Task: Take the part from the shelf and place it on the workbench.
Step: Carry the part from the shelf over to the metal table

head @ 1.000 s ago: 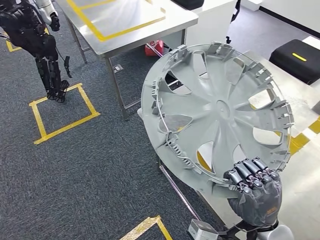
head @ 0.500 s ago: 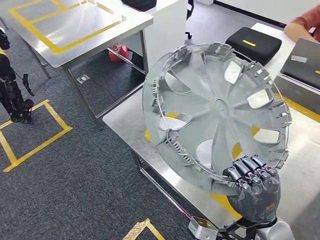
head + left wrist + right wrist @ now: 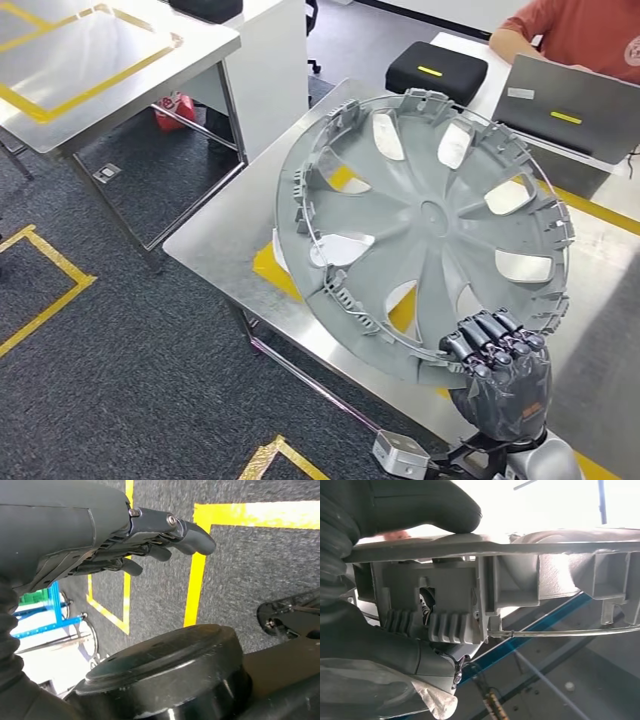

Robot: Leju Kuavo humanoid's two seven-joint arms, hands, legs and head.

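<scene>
Grey wheel cover (image 3: 423,225), clamped at its rim in my right hand (image 3: 500,385), hangs tilted above the steel bench (image 3: 226,235); I'd level it before lowering, left hand (image 3: 151,540) hanging slack, holding nothing.

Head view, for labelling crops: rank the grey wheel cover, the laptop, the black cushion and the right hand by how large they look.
1. Wheel cover, by far the largest, though nearest the camera.
2. Laptop, partly cut off by the frame edge.
3. and 4. Right hand and black cushion look alike; the hand is nearer, so no ranking.
</scene>
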